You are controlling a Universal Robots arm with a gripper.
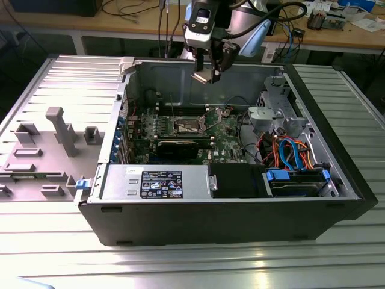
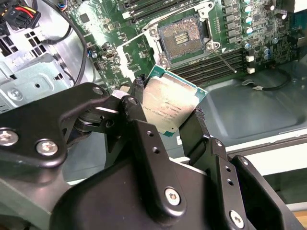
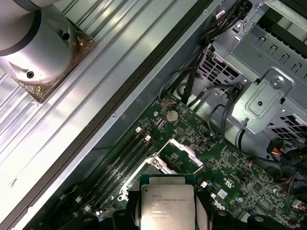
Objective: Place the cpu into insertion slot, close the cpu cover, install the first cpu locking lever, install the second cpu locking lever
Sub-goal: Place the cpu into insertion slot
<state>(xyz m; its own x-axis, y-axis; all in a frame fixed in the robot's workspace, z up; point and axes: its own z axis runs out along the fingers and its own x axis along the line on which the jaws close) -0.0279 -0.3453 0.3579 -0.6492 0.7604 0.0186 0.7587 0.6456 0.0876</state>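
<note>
The gripper (image 2: 169,100) clamps the cpu (image 2: 173,109) by two opposite edges, holding it in the air above the open computer case (image 1: 228,217), well apart from the insertion slot (image 2: 182,38) on the green motherboard (image 2: 91,26). The socket lies bare. The cpu cover (image 3: 186,149) appears to stand swung up beside it, though the angle makes that hard to confirm. The risk from here is misalignment: the chip looks tilted in the fingers, so a skewed or off-centre descent could drive a corner into the socket's contacts and bend them, or snag the raised cover's edge.
</note>
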